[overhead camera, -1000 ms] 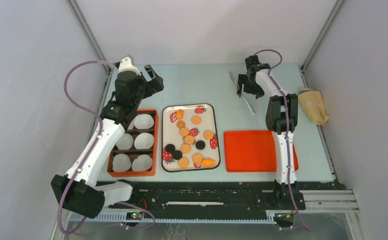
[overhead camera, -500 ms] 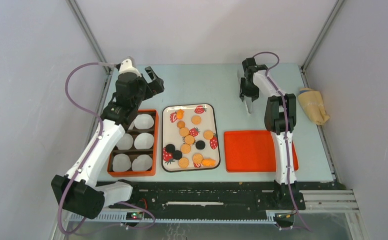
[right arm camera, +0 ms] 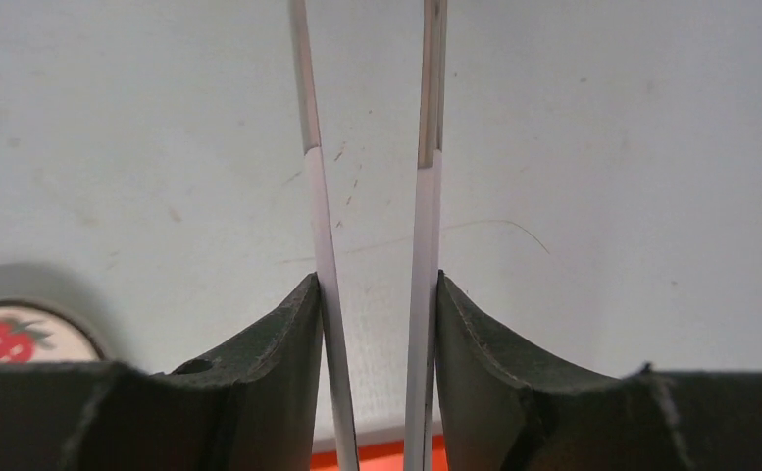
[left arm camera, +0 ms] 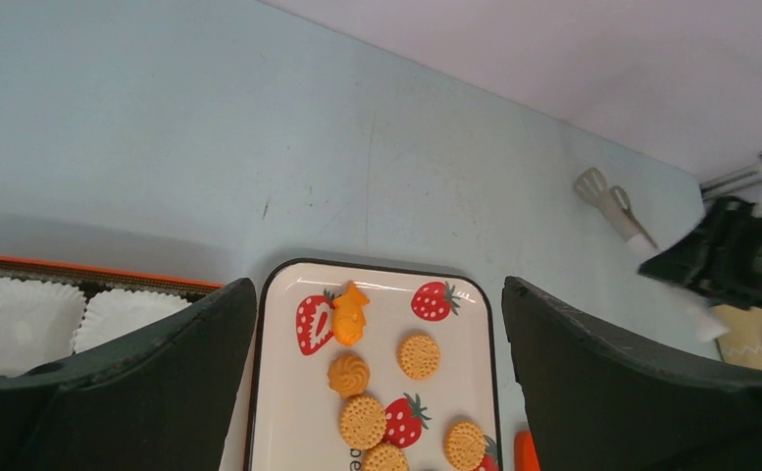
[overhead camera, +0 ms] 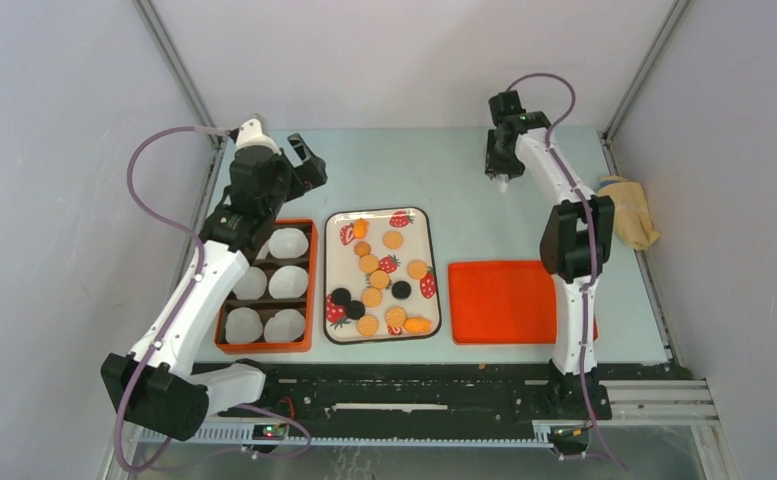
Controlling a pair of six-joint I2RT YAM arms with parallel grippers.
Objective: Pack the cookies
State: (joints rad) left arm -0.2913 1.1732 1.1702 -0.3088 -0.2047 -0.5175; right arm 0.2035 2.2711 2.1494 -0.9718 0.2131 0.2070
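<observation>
Evidently, packing had not begun: the cookies (overhead camera: 379, 280) all lay on the strawberry tray (overhead camera: 410, 246), the paper cups (overhead camera: 287, 283) held none, the left gripper (left arm camera: 377, 299) hung spread wide, and the right gripper (right arm camera: 372, 294) pinched the tongs (right arm camera: 423, 196).

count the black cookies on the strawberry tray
3 black cookies, all on the tray: two side by side near its left edge, the third alone nearer the middle. None looks hidden.

the right gripper (right arm camera: 377, 294), spread wide a second ago, now closes on the two arms of the tongs (right arm camera: 426, 216) (earlier lying loose on the table (overhead camera: 424, 160)), and its elbow swings right.
</observation>
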